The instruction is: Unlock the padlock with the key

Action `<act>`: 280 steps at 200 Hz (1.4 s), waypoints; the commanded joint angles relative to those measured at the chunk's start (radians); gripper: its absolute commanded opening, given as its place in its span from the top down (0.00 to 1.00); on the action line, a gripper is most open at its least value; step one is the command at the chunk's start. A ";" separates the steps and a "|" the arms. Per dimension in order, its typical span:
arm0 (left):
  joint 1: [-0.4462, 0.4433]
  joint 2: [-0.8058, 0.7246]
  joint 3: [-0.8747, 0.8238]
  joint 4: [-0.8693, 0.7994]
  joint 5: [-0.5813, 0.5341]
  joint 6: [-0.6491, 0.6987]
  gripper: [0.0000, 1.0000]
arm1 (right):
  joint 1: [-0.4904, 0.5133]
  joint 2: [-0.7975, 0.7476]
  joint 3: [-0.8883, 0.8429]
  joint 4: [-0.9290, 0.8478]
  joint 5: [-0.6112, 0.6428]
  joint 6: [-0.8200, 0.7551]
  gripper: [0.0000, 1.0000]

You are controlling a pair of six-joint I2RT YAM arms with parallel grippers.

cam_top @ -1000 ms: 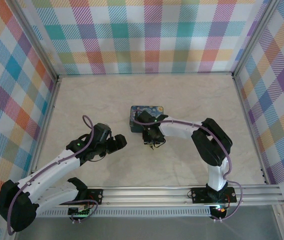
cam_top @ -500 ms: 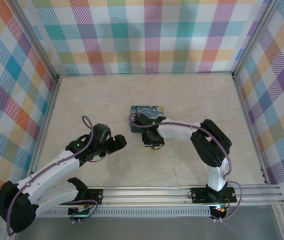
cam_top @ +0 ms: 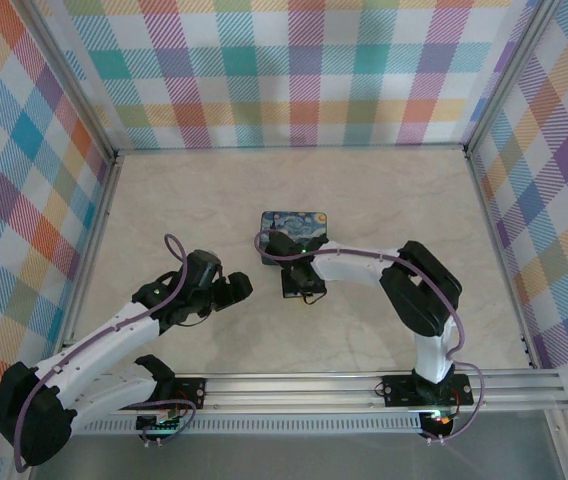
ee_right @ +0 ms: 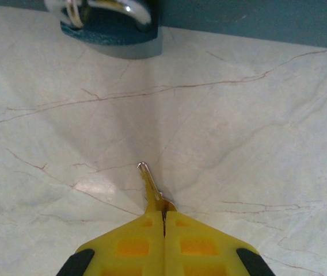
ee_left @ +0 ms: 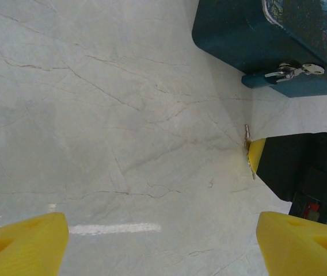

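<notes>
Here, right jaws clamped on the key [ee_right: 149, 185], near the padlock [ee_right: 109, 26]; left jaws apart

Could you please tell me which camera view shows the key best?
The right wrist view: the key sticks out from the shut right tool, its blade pointing toward the padlock. In the left wrist view it is a thin edge-on sliver; from the top camera it is too small to make out.
</notes>
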 commanded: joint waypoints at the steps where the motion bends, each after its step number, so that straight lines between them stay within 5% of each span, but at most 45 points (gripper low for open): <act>1: -0.017 -0.020 -0.004 0.019 -0.010 -0.014 0.15 | 0.010 -0.064 -0.052 -0.018 -0.019 0.011 1.00; 83: -0.016 0.023 0.168 0.077 0.075 0.063 0.14 | 0.004 -0.511 -0.142 0.170 -0.046 -0.258 1.00; 137: -0.011 0.103 0.415 0.098 0.220 0.126 0.30 | -0.020 -0.789 -0.177 0.249 -0.071 -0.484 1.00; 185: -0.016 0.160 0.538 0.190 0.372 0.112 0.40 | -0.022 -0.859 -0.141 0.212 -0.068 -0.536 1.00; 280: -0.078 0.237 0.587 0.200 0.391 0.112 0.52 | -0.021 -0.857 -0.120 0.233 -0.124 -0.522 1.00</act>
